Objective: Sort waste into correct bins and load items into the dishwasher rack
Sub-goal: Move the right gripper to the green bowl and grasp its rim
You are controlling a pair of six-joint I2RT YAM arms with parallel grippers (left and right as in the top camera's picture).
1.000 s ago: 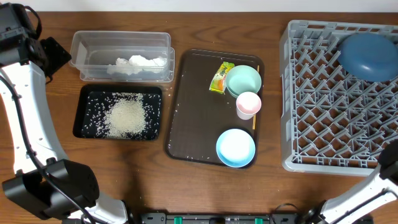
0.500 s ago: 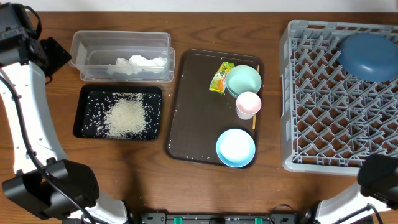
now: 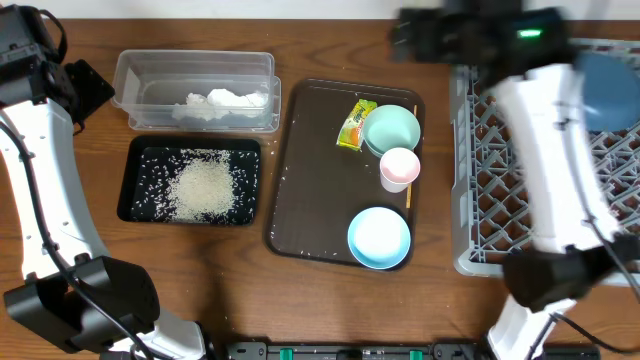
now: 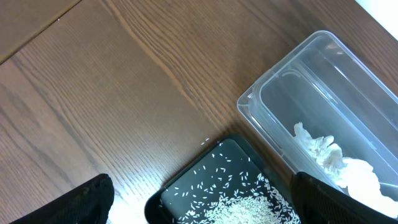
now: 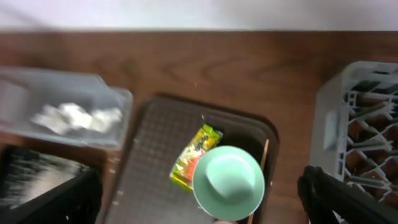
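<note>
the left fingers [image 4: 81,205] stand spread wide with nothing between them, hanging over the far left of the worktop [image 3: 300,290] above the corner where the clear plastic tub [image 3: 195,58] and the shallow black tray [image 3: 132,160] nearly meet. the right fingers [image 5: 62,202] are also wide apart and hold nothing. they hover over the back edge of the dark brown serving tray [image 3: 320,180], with the mint green bowl [image 3: 392,130] below the gap between them and touching neither finger. the crumpled white tissue [image 3: 222,101] lies inside the clear tub, and the heap of rice grains [image 3: 205,187] sits in the black tray with loose grains scattered round it. on the serving tray the yellow-green snack wrapper [image 3: 355,123] lies against the left side of the green bowl, the small pinkish-white cup [image 3: 400,167] stands just in front of that bowl, and the light blue bowl [image 3: 379,238] sits at the near right corner. the thin wooden stick [image 3: 408,197] runs along the tray's right edge behind the cup. the dark blue plate [image 3: 615,90] rests in the far right corner of the light grey dishwasher rack [image 3: 490,200], partly hidden by the blurred right arm.
</note>
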